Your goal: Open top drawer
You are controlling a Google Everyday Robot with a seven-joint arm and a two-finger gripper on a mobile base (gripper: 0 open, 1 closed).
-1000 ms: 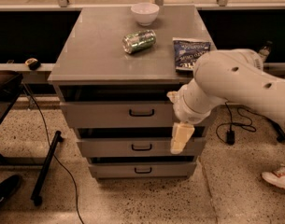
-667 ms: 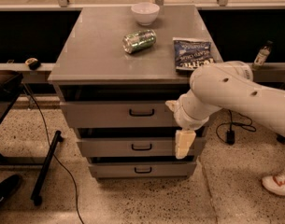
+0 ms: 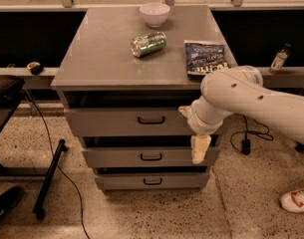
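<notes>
Grey metal top drawer (image 3: pixel 116 122) slightly ajar, end effector (image 3: pixel 200 152) hanging just below its right end, grip state unclear

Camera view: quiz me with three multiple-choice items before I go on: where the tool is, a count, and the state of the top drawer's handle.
1. Where is the tool? A) on the floor B) low in front of the cabinet, right side C) out of view
2. How many things lie on the cabinet? A) one B) three C) five
3. The top drawer's handle is: A) free B) held by the tool C) missing

1 B: it hangs before the middle drawer's right end.
2 B: bowl, can, chip bag.
3 A: it shows whole, left of the tool.
</notes>
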